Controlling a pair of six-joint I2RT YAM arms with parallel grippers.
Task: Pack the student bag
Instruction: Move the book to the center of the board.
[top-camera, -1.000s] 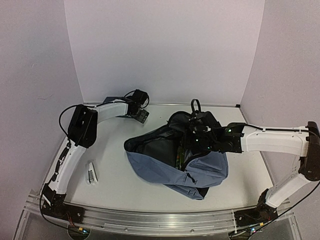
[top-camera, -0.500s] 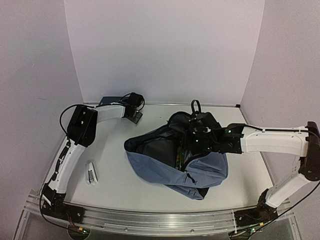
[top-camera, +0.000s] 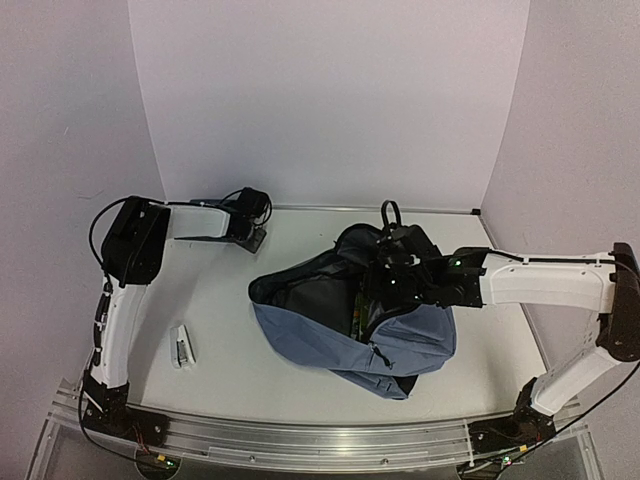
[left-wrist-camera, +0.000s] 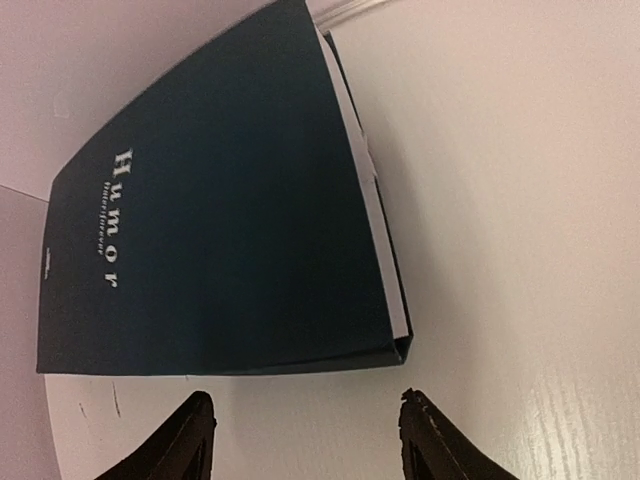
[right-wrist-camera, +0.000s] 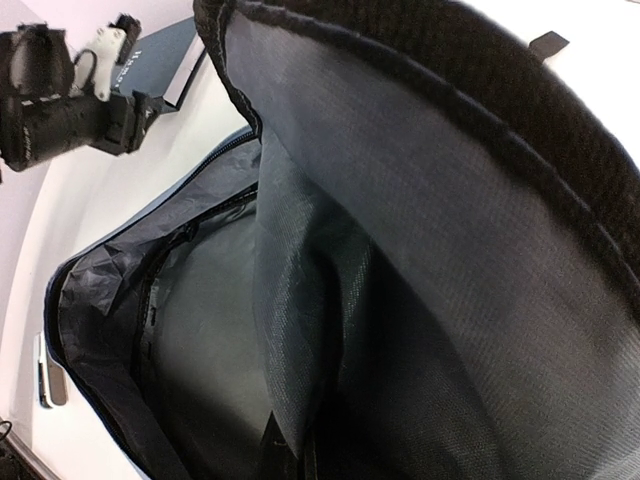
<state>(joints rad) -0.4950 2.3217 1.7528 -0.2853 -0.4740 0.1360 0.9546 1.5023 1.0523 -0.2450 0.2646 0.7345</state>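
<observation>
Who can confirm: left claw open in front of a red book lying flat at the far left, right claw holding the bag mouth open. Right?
Wrong on colour: the book is dark blue, not red, as the left wrist view shows. The rest stands: left claw open in front of it, right claw holding the student bag open.

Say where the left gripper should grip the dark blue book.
Likely the near edge of the dark blue book, coming low along the table from the side of the left gripper. It seems to lie flat, so the broad cover offers no pinch; that edge is thin.
</observation>
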